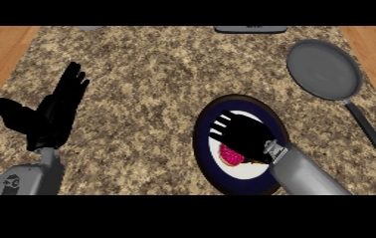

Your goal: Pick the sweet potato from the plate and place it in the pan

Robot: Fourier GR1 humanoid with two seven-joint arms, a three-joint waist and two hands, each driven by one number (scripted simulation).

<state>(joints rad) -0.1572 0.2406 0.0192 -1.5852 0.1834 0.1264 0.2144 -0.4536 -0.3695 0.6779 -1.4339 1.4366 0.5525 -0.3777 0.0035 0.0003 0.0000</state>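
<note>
**Sweet potato under the right hand, not yet lifted**

Speckled granite counter (161,82) fills my view, with wood trim at both upper corners and a dark object at the far edge toward 12 o'clock that I cannot identify.

Findings:

- The plate (207,155), dark-rimmed with a white centre, lies at about 5 o'clock from the middle of the view. The sweet potato (231,156) rests on its white centre; only a reddish-pink patch shows at the 7 o'clock edge of my right hand (246,137).
- My right hand sits over the plate, fingers spread toward 11 o'clock and fairly straight. I see no curl round the sweet potato, so I report no hold on it.
- My left hand (55,112) rests at 9 o'clock, open, fingers up, holding nothing.
- The pan (323,72), grey, lies at 2 o'clock, well apart from the plate, its handle running toward 5 o'clock.

Assessment: I judge the sweet potato to be stiff, fairly dense and not fragile, with a rounded skin that could roll on the smooth plate. I would close fingers and thumb across its thickest middle, not its tapering ends, before lifting toward 2 o'clock.
</note>
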